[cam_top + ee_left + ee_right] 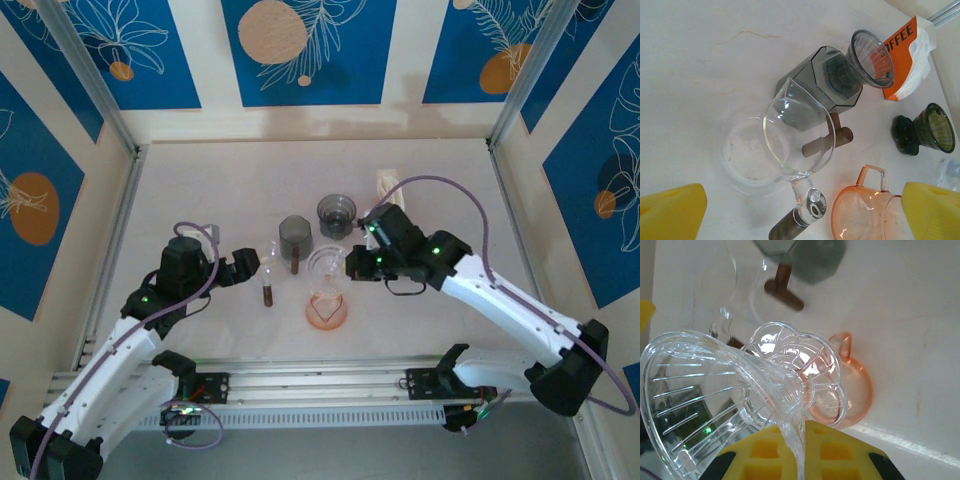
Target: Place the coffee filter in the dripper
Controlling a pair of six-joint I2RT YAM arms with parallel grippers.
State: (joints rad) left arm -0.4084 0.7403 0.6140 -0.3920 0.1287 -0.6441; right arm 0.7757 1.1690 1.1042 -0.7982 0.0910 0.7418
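1. Blue leaf-patterned panels close in a pale table (200, 190), and the glassware is bunched together at its middle.
2. The right gripper (352, 266) appears clamped on the thin rim wall of the clear dripper (705, 390). In the right wrist view the glass edge runs down between the yellow pads (765, 450), and the cone sits tilted with its mouth toward the camera.
3. The orange server (326, 312) sits just beneath the dripper's scalloped base.
4. The left gripper (248, 267) is spread wide and holds nothing. Its fingers (670, 212) hang either side of the glass server (790, 130), apart from it.
5. The coffee filter is not in the dripper yet. It sits in the orange filter pack (912, 55) at the far side, beside a smoky cone.
6. Risks, as I judge them:
   - A pinch on slick, thin glass could let the dripper swing or slip (and it is tipped already), so a filter would not seat.
   - Reaching past the packed cups for the pack could knock one over.
   - Pinching at the stack may lift several filters, or drag the whole pack.
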